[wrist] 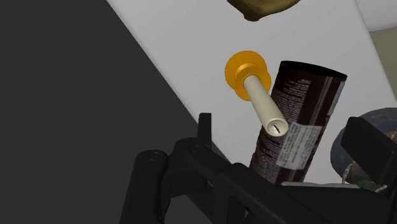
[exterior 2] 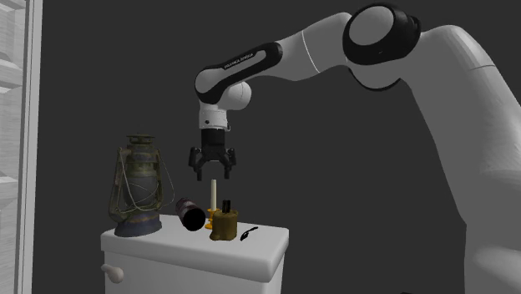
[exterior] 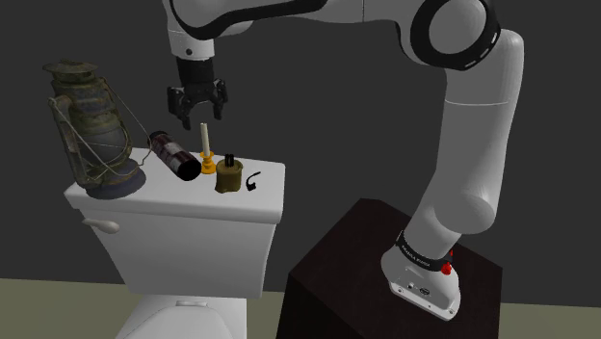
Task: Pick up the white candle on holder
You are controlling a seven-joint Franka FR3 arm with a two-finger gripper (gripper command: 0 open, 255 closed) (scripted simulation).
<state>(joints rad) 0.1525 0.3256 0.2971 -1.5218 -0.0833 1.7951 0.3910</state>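
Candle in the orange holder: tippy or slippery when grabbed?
Probably tippy: the candle is tall and thin on a small holder, so a sideways nudge may topple it. Its smooth round shaft could slip in a loose grip. The can lying beside it may roll if bumped.

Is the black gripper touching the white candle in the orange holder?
Apart. In the second exterior view the black gripper hangs above the white candle, a gap between.
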